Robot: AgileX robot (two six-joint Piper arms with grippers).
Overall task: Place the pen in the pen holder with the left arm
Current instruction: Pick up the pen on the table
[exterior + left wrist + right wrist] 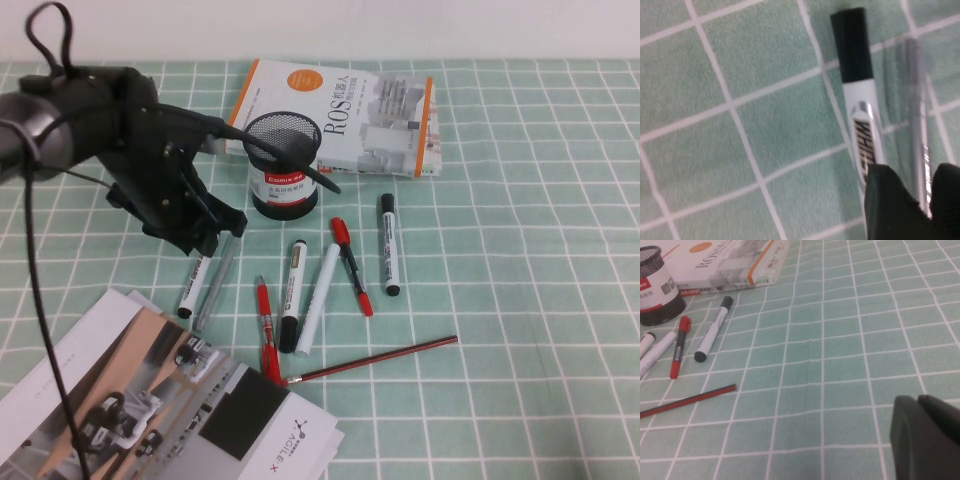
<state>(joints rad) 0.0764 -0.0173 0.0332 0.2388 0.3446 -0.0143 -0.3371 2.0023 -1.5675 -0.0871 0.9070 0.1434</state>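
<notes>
Checked cloth [520,300]; black-capped white pen [860,115].

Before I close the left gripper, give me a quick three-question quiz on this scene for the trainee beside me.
1. True or false: the left gripper is over the red-capped pens.
2. What lies right beside the pen under that gripper? A) a translucent grey pen B) the red pencil C) a ruler
3. Fill in: the pen holder stands just in front of the ___.

Key:
1. False. It is open, low over the leftmost black-capped pen. The right gripper is apart from the pens, over bare cloth.
2. A.
3. Book.
</notes>
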